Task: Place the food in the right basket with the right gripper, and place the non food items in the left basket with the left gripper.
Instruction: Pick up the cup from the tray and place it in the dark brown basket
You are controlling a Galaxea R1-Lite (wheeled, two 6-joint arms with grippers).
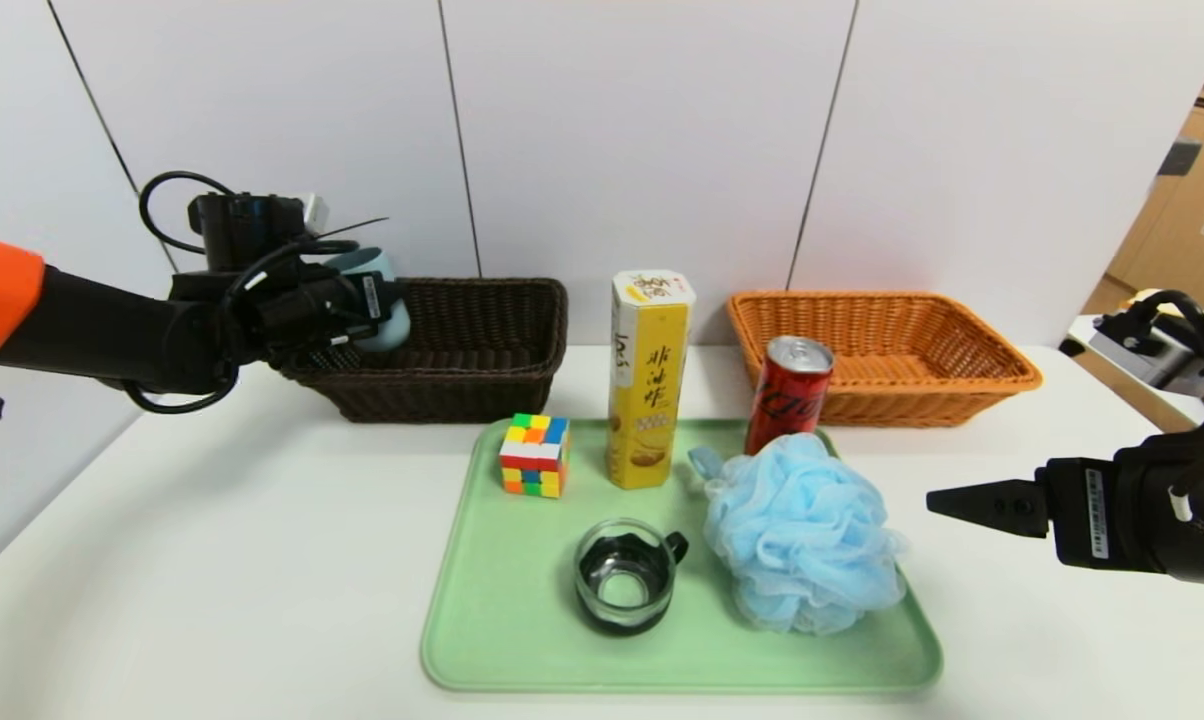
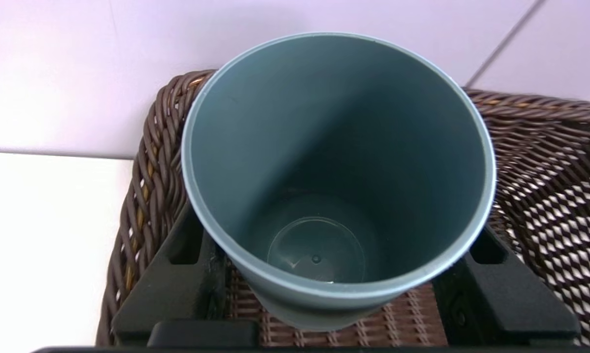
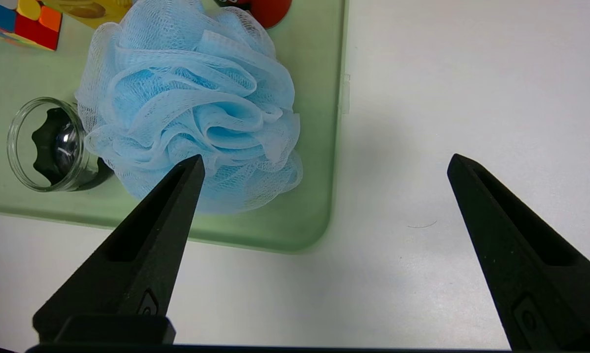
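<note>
Closest to the camera, low in the middle of the head view, there's a pale green tray (image 1: 482,640) on the white table (image 1: 212,560). At the tray's front edge sits the small clear glass mug (image 1: 626,576) with its black handle, and just right of it, pretty much touching, is the fluffy light blue bath sponge (image 1: 800,535). At the right edge of the frame, about level with those two, the right gripper (image 3: 324,164) hangs above bare table beside the tray with its fingers spread wide and nothing between them. Moving up the frame, the puzzle cube (image 1: 534,455) sits at the tray's back left, the tall yellow snack carton (image 1: 648,378) stands upright dead centre, and the red drink can (image 1: 788,402) stands right of it, half tucked behind the sponge. Farther back against the wall, the dark brown basket (image 1: 472,350) is left of centre and the orange-tan basket (image 1: 882,350) is right of centre with nothing visible in it. In the upper left the left gripper (image 1: 357,315) is opening to let go of the blue-grey cup (image 2: 339,176) in the dark basket's left end.
</note>
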